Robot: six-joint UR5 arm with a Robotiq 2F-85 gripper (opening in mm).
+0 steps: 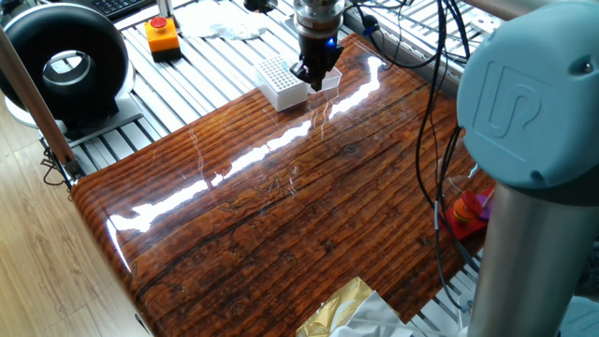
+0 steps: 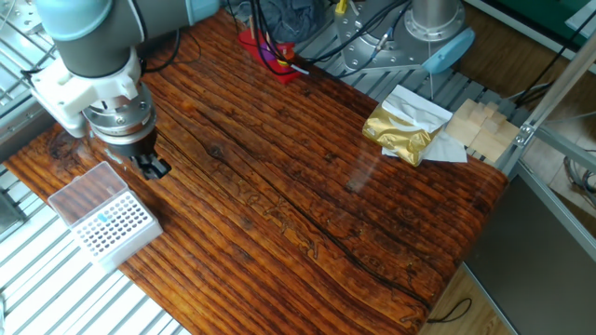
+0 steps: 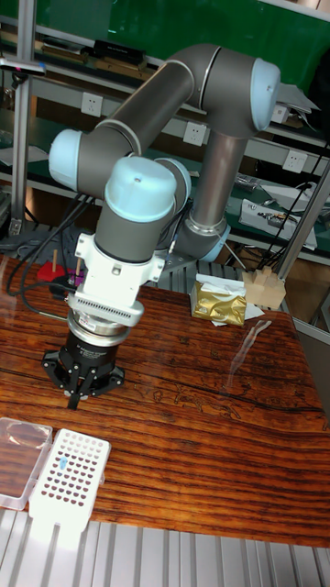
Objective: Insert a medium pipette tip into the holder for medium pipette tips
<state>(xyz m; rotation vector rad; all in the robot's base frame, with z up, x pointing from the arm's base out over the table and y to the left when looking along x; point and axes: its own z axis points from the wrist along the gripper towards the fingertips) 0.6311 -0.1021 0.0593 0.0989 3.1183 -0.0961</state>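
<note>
The holder for medium pipette tips (image 1: pixel 282 83) is a white block with a grid of holes at the table's far edge; it also shows as the holder (image 2: pixel 116 225) and the holder (image 3: pixel 71 469). One hole holds something blue. My gripper (image 1: pixel 314 77) hangs just above the table beside the holder, on the side of a clear flat box. In the other views the gripper (image 2: pixel 155 169) (image 3: pixel 75 396) points down, a short way from the block, and its dark fingers look pressed together. The medium pipette tip is too small to make out, so I cannot see one between the fingers.
A clear flat box (image 2: pixel 82 191) lies against the holder, seen too as the clear box (image 3: pixel 22 450). A gold foil pack (image 2: pixel 402 135) on white paper and wooden blocks (image 2: pixel 482 126) sit at the opposite edge. Red items and cables (image 2: pixel 270 51) lie by the arm's base.
</note>
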